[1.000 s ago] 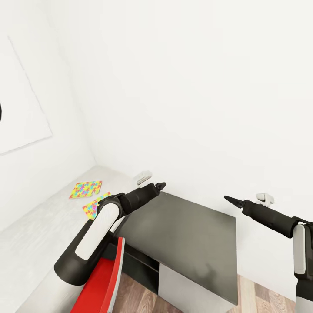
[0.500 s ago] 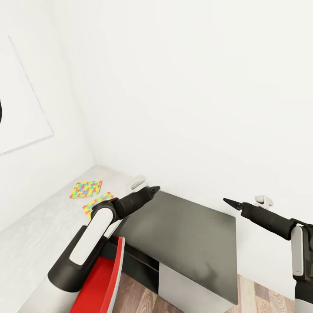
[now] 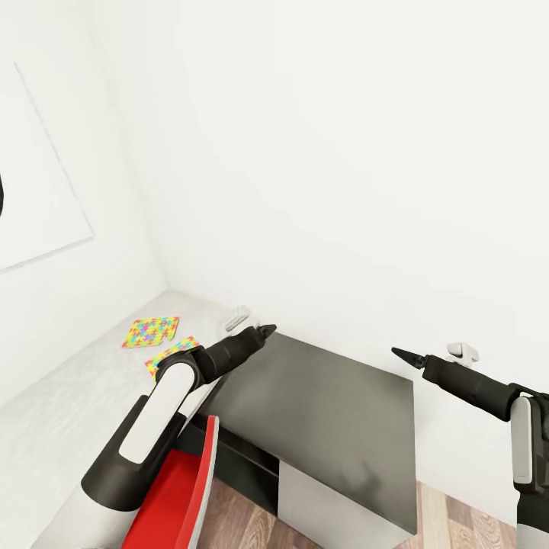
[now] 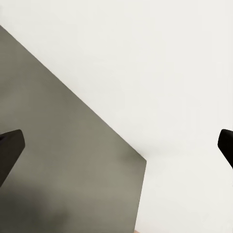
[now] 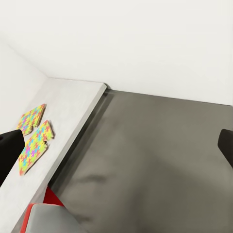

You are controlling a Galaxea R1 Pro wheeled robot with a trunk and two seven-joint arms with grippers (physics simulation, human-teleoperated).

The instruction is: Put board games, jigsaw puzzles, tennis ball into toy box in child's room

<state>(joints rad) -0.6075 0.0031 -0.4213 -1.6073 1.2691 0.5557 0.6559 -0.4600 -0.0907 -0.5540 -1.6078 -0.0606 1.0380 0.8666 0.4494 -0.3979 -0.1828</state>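
Left end effector (image 3: 266, 330) spread wide, now slightly farther left above dark cabinet (image 3: 335, 412); right end effector (image 3: 398, 352) likewise spread.

Both arms are reaching forward at about the same height. The left gripper (image 3: 266, 330) is pointing ahead with fingers spread wide. The right gripper (image 3: 399, 353) is doing likewise, jaws parted.

bare dark cabinet top (image 3: 328, 396), white wall (image 3: 343, 191) close behind

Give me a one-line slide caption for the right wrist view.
Right wrist view: open gripper over the dark-topped cabinet, two jigsaw puzzles lying on the pale table beside it.
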